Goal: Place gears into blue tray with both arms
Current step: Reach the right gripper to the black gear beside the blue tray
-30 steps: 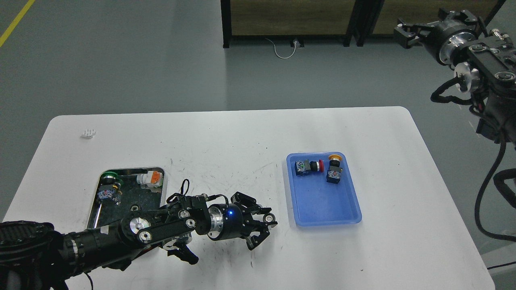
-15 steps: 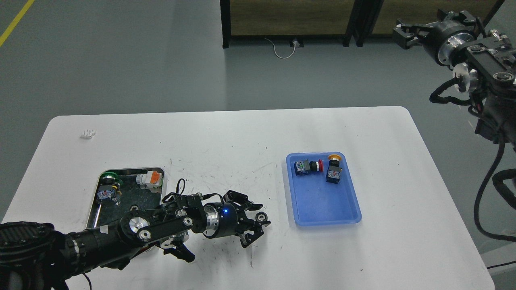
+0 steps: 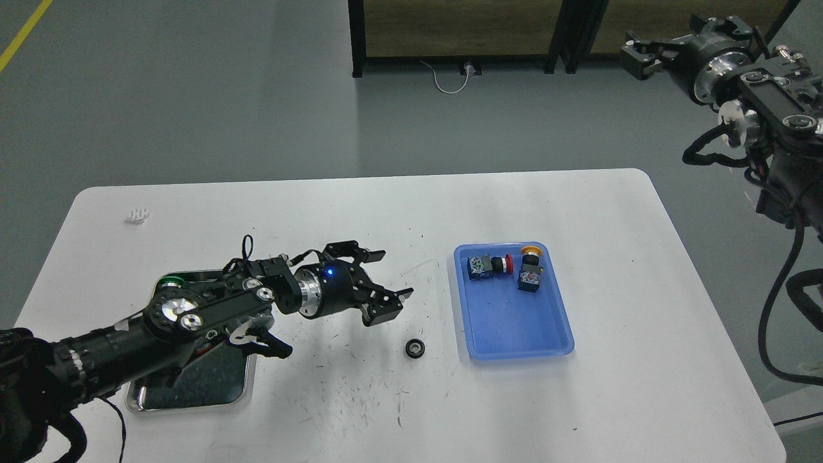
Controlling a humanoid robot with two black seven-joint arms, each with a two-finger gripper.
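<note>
One gear [image 3: 415, 348], small, black and toothed with a pale centre, lies flat on the white table just left of the blue tray [image 3: 514, 325]. Inside the tray's far end lie two push-button switches, one red-capped [image 3: 490, 264] and one yellow-capped [image 3: 530, 273]. My left gripper [image 3: 391, 275] hovers open and empty above the table, up and left of the gear. High at the top right, my right gripper [image 3: 638, 50] is raised beyond the table's far right corner; its fingers are wide open and empty.
A silver metal tray [image 3: 186, 389] sits at the front left, largely covered by my left arm, with a green-capped switch [image 3: 170, 281] showing at its far end. A small white piece [image 3: 138, 214] lies near the far left corner.
My left gripper opened and let go of the gear, which now rests on the table. The gripper then rose and drew back to the left. The right arm barely moved.
</note>
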